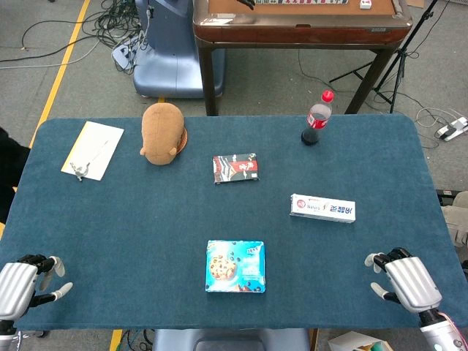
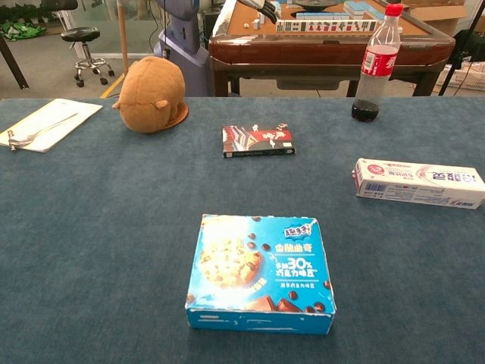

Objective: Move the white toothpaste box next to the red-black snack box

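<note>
Both robot hands, left [image 1: 25,281] and right [image 1: 406,278], seemingly loosely spread, empty; flat cardboard toothpaste box [image 1: 322,208] untouched.

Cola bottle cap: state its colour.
Red; the cola bottle cap shows best in the chest view.

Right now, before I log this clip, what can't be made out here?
- Right hand and left hand: absent from chest view; head view's bottom edge cuts their wrists.
- White toothpaste box: right end cut by chest view's edge.
- Red-black snack box: print too small to read.
</note>
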Available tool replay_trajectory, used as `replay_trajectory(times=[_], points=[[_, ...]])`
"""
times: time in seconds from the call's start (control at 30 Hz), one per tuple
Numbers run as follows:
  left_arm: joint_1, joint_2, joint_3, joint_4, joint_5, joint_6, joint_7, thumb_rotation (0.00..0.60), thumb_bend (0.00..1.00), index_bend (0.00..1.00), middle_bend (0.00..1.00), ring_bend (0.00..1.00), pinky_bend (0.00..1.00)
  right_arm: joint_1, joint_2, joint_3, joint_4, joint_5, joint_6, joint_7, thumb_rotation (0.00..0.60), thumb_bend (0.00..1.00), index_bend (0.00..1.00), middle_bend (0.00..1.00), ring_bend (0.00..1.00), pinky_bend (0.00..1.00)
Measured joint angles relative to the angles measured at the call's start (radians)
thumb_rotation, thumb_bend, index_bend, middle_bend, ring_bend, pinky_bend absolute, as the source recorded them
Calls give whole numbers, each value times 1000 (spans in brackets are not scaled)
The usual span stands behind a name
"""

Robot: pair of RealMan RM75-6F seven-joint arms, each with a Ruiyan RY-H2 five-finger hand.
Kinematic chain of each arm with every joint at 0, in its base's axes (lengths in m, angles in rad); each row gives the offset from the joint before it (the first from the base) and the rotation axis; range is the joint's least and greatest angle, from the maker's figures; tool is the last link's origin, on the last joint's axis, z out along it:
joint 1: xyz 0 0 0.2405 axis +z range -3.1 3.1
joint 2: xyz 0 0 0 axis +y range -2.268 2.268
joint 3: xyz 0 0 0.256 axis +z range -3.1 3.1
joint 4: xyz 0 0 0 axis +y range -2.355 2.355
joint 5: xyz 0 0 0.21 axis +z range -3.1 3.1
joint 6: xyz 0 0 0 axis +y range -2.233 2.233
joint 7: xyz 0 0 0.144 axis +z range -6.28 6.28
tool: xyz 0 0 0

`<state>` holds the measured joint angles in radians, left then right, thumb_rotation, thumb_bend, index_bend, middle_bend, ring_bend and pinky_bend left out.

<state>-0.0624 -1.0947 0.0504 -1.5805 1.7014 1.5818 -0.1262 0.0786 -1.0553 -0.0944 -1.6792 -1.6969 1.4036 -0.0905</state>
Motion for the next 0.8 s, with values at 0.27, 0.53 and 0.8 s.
replay_trajectory(times=[0.27, 0.53, 0.8], points=[[-1, -1, 4, 2, 7, 1, 1, 600, 97, 632, 845, 586, 536, -1, -2, 5, 2, 8, 3, 9, 600, 160, 455, 525, 513, 366], [2, -3, 4, 2, 0, -2, 2, 600, 96, 632, 844, 586, 536, 14, -17, 26, 21, 48, -20, 23, 600, 176, 303, 525, 511, 501], [-2, -5, 8, 4, 11, -4, -3, 600, 96, 632, 845, 586, 536, 29, -26, 59, 25, 148, -69, 6, 600, 492, 93, 788, 749, 857]])
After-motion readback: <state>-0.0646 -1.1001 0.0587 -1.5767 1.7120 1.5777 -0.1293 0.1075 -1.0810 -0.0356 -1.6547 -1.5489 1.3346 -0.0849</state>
